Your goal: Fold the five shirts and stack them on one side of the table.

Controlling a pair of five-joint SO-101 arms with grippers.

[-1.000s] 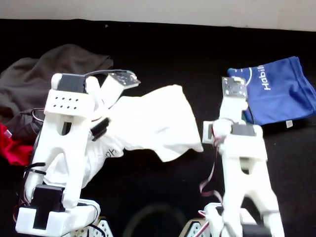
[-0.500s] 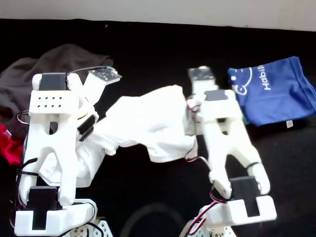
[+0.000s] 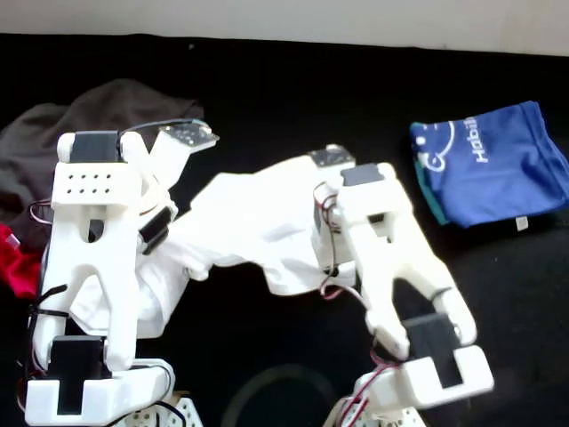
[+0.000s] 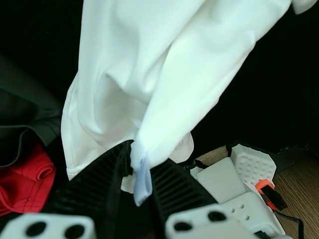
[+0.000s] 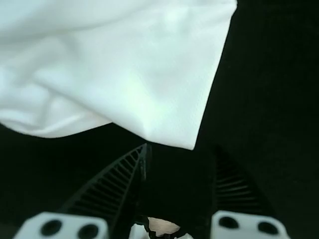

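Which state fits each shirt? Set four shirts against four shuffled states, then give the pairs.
1 white shirt
2 blue shirt
3 grey shirt
4 red shirt

A folded, right side of the table
B small bunch at the left edge
C pinched in the left gripper
D loose heap, back left

Pairs: 1-C, 2-A, 3-D, 4-B

Black table (image 3: pixel 293 98), blue shirt (image 3: pixel 498 169), grey shirt (image 3: pixel 80 133)

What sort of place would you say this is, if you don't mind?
Probably a robotics lab bench: white left arm and right arm at a black table, with a white shirt and folded blue shirt.
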